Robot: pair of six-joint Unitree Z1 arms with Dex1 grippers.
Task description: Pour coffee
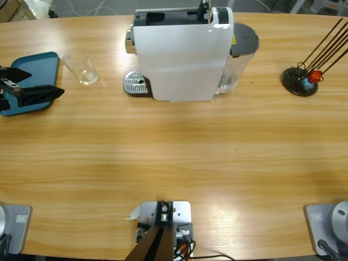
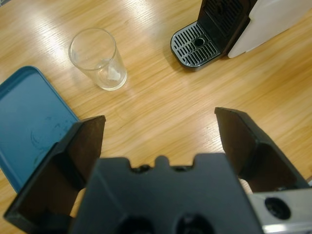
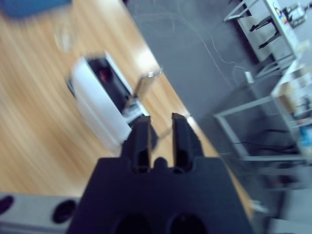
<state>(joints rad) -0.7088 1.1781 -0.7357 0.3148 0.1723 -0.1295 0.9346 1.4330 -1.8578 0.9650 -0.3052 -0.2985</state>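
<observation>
**Glass on table, both claws free**

Hidden or unclear: my right arm is almost out of the high view; only a silver joint shows at the bottom right corner. Its wrist view is blurred, so the coffee machine point(image 3: 100, 105) there reads only as a white box on the wood, with the floor and metal frames beyond the table edge. The machine's spout is under its white body point(image 1: 182, 54) in the high view, so I cannot see it. My left arm is cut off by the left edge.

Pose: my left claw point(image 1: 32, 84) comes in from the left edge, well above the blue tray point(image 1: 38, 62), pointing toward the machine. Its jaws stand wide apart, holding nothing. My right claw point(image 3: 160, 134) is tilted up, looking across the table into the room; its jaws stand narrow, a thin gap between them, nothing in it.

The glass point(image 2: 99, 59) stands upright on the table, empty, just beside the tray, between the tray and the drip grate point(image 2: 194, 46). It is apart from both claws.
</observation>
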